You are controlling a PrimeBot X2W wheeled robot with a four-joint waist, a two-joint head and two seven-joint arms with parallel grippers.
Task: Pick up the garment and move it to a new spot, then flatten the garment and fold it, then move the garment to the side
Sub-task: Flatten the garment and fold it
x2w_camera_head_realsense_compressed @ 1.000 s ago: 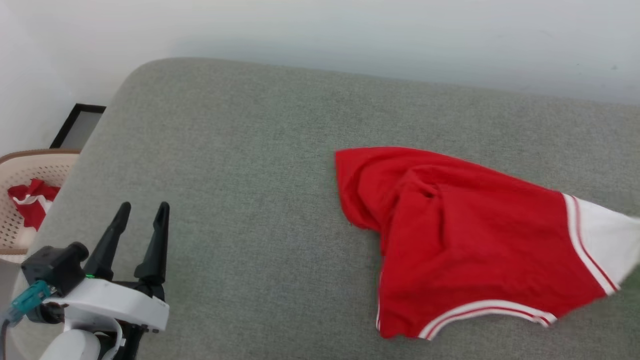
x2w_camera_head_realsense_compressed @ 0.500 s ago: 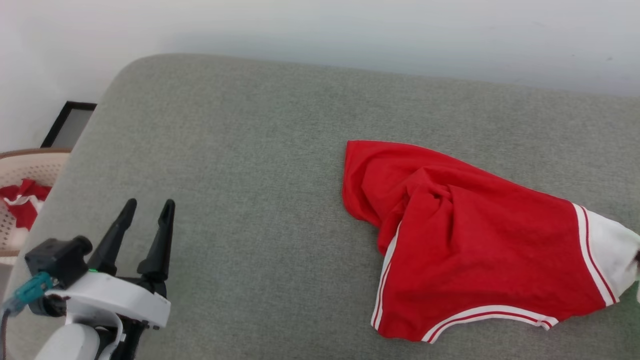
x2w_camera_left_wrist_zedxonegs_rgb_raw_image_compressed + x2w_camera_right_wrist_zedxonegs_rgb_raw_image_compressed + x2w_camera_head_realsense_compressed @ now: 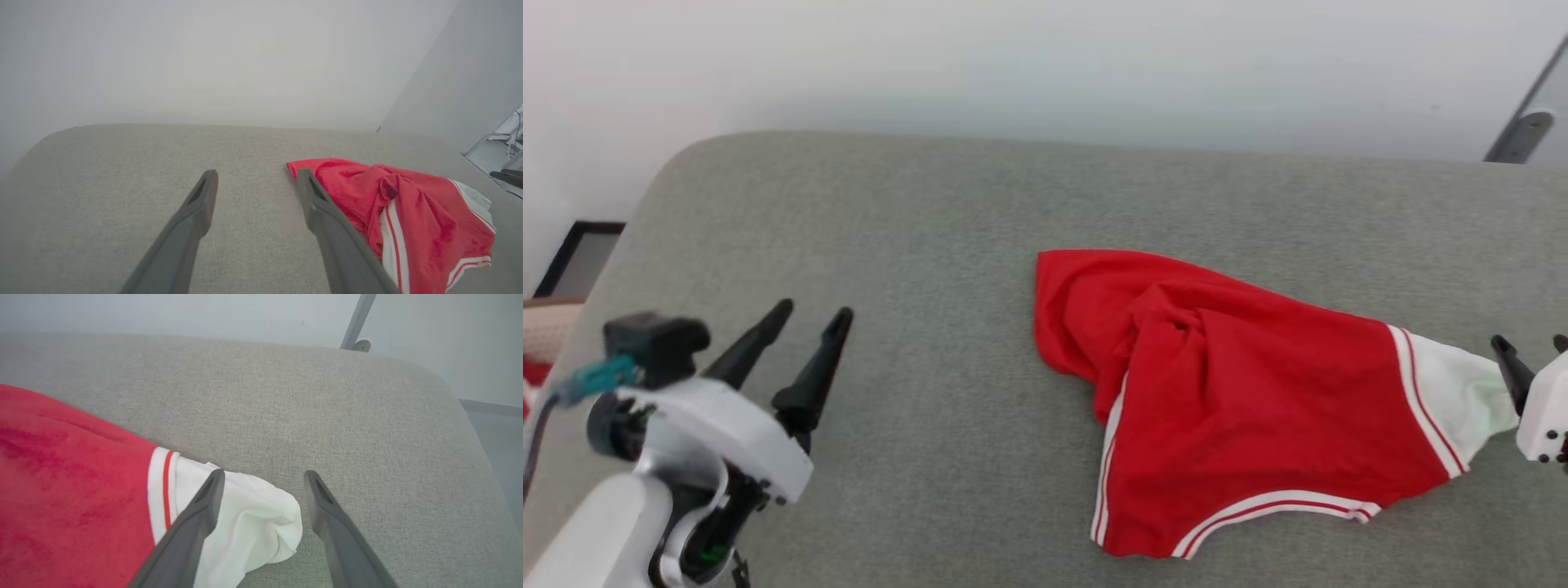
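Head view, left to right. Left gripper (image 3: 814, 310) hovers over the near-left part of the grey cushion (image 3: 931, 229). Its jaws are spread wide, nothing is held, and it sits well apart from the cloth.

The garment (image 3: 1241, 408) lies right of centre on the cushion, fully supported and not hanging. It is crumpled: a raised ridge runs through the red body, one layer is doubled over another, and striped trim shows along the near edge. The white sleeve (image 3: 261, 522) forms the right end.

Right gripper (image 3: 1529, 341) is at the right edge, just beside that sleeve. In the right wrist view its jaws are seen wide apart. The sleeve end lies loose on the cushion between and under the fingers, and nothing is pinched.

Step, judged: the garment appears to be set down at its spot, so the move looks done. Flattening is up next, and no fold has been made yet.

Next move, judged:
- Two separated grasp points are needed, the far-left red edge for the left arm and the sleeve or the near striped hem for the right.
- The left arm has to be brought right across bare cushion first.
- Only a single layer should be pinched. The ridge is then pulled out by spreading the arms apart low over the surface.
- Soft fabric is expected to bunch if it is dragged from one end only.
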